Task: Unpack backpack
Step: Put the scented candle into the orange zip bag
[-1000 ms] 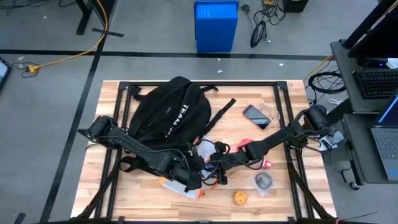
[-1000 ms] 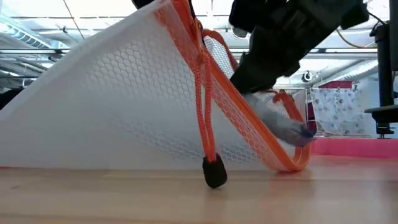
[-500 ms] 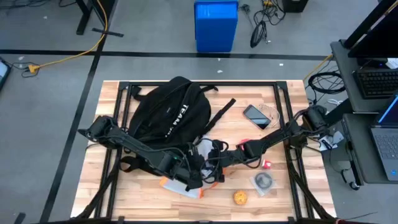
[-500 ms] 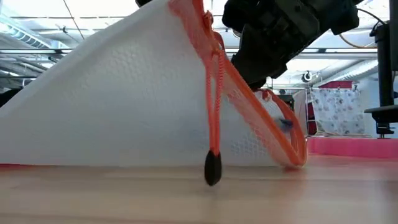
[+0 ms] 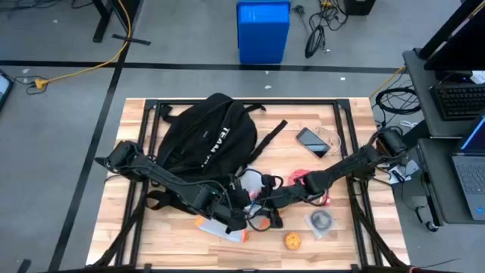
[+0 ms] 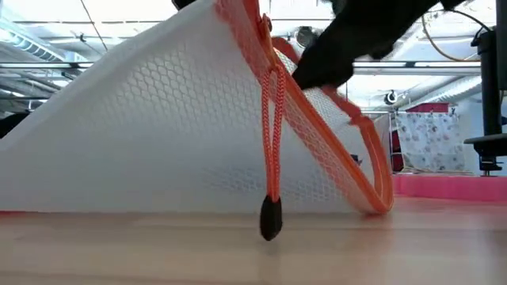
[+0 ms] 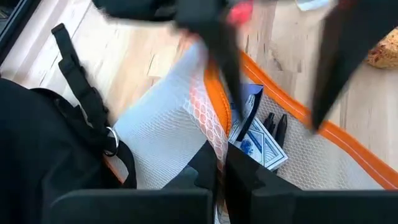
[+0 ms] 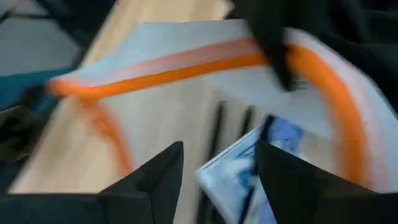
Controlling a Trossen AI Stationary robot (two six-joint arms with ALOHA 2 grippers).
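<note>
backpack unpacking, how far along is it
Several things already lie out on the table: a phone, a round snack and a small bagged item. In hand: the left claw is shut on the rim of a white mesh pouch, while the open right claw faces its contents. Whether anything remains inside the backpack cannot be seen.

Place: we see a robotics lab.
Floor: grey, with taped lines, loose cables [image 5: 318, 34] and a blue bin [image 5: 263, 30].
Side desk: laptop [image 5: 474, 171] and keyboard [image 5: 461, 98].
</note>
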